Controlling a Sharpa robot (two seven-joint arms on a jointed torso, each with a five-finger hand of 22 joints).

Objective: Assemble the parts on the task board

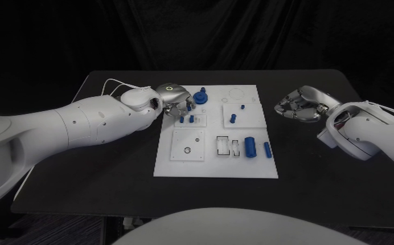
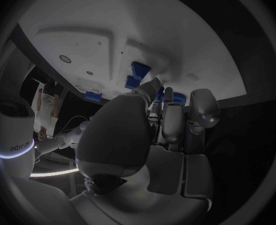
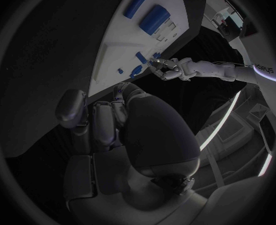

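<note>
White task board sat mid-tabletop, blue parts spread across it. Left hand was at the board's far-left corner beside a blue knob; can't tell if it gripped anything. Right hand hung right of the board, curled on nothing. Likely a picking step; next needs a firm pinch. Left wrist view showed fingers touching blue pieces

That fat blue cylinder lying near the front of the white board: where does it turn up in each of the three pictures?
Head view: the fat blue cylinder lies on the task board's near right part, beside a thinner blue rod.
Left wrist view: I cannot pick it out.
Right wrist view: it lies beside that rod.
Shared landmark: the white task board.
</note>
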